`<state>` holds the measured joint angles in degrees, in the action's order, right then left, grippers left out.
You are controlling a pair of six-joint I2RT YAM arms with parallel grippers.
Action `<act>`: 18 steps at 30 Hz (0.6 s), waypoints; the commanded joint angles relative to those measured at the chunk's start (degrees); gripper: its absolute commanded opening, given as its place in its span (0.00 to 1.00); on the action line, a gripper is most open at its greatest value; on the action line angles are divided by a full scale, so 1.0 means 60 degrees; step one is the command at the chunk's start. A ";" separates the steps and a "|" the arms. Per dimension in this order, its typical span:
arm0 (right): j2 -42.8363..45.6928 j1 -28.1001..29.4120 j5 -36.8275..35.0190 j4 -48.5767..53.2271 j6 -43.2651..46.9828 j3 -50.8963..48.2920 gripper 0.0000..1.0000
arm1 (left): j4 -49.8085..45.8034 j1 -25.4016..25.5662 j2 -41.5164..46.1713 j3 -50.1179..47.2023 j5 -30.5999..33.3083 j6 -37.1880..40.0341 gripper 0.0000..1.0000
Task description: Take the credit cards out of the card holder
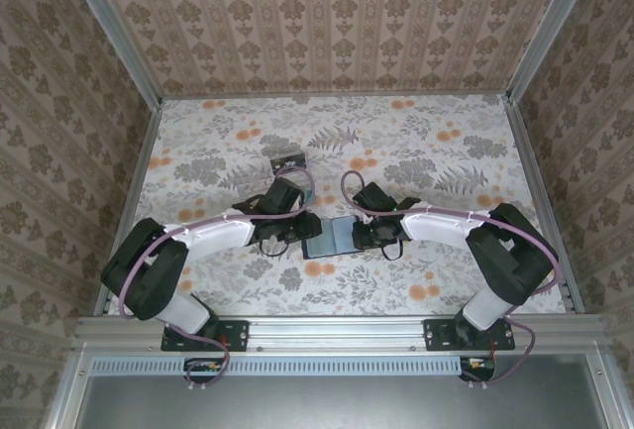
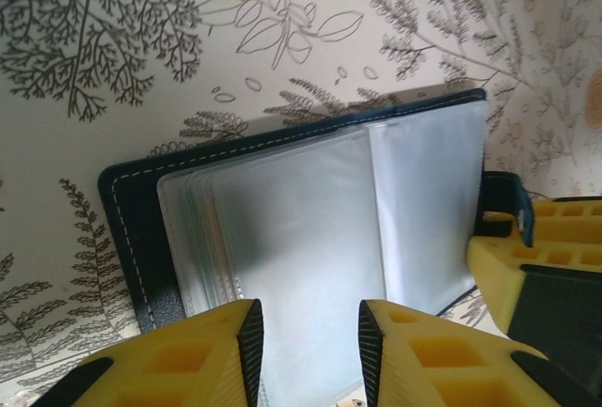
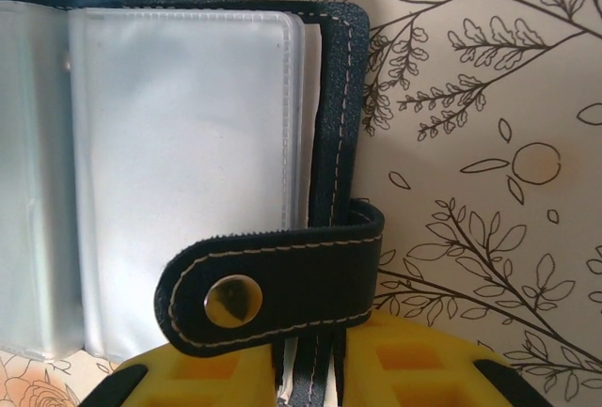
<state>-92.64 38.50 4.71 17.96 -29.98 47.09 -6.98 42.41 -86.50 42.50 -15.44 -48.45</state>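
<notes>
Card holder (image 1: 332,236), open and flat.
Navy cover down, clear sleeves (image 2: 310,238) up; snap tab (image 3: 273,285) folded over one edge.

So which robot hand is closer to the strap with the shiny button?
Right. The right end effector pinches the wallet cover just beside the strap; the left end effector hovers at the wallet's far side, over the plastic sleeves.

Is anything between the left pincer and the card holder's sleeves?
Nothing separate. The left pincer hangs open directly over the frosted plastic sleeves of the dark navy folding card holder; what they hold is unclear. The right pincer clamps the holder's snap-tab edge, off to the side.
</notes>
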 commanded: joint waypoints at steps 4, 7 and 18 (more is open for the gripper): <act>-0.0255 0.0219 0.0141 0.0077 -0.0118 -0.0107 0.24 | -0.0236 0.0074 -0.0223 -0.0117 -0.0085 -0.0195 0.33; -0.0238 0.0245 0.0138 0.0048 -0.0146 -0.0158 0.24 | -0.0150 0.0094 -0.0324 -0.0140 -0.0194 -0.0185 0.33; -0.0117 0.0328 0.0040 0.0097 -0.0204 -0.0173 0.24 | -0.0129 0.0116 -0.0655 -0.0082 -0.0269 -0.0347 0.33</act>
<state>-92.64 39.38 4.45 17.52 -30.35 47.07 -7.09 42.72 -89.03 42.30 -16.34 -49.56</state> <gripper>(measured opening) 0.244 0.332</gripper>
